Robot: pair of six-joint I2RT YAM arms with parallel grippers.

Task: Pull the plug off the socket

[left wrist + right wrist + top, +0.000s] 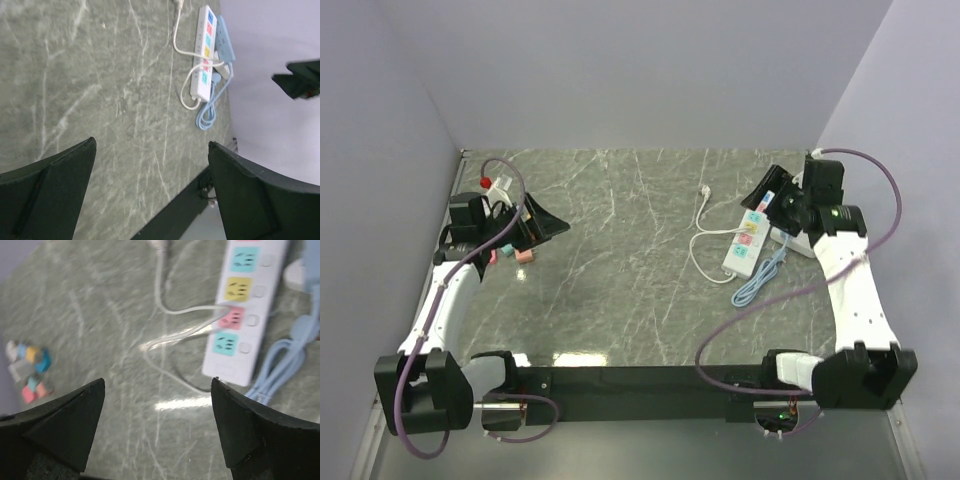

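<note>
The socket, a long white power strip (pixel 744 241) with coloured outlets, lies at the right of the table. It also shows in the left wrist view (pixel 204 55) and the right wrist view (pixel 246 310). A thin white cord (pixel 704 236) loops on its left and crosses onto the strip near the pink outlet (pixel 229 317), while its plug lies loose on the table. My right gripper (pixel 766 194) hangs open and empty over the strip's far end; in its own view (pixel 158 381) the strip lies up and right of the fingers. My left gripper (pixel 554 225) (pixel 152 143) is open and empty, far left.
A light blue cable (pixel 760 276) (pixel 287 355) is coiled against the strip's right side, with a white block (pixel 796 241) beyond it. Small coloured blocks (pixel 516 254) (pixel 31 371) sit by the left gripper. Walls close in on three sides.
</note>
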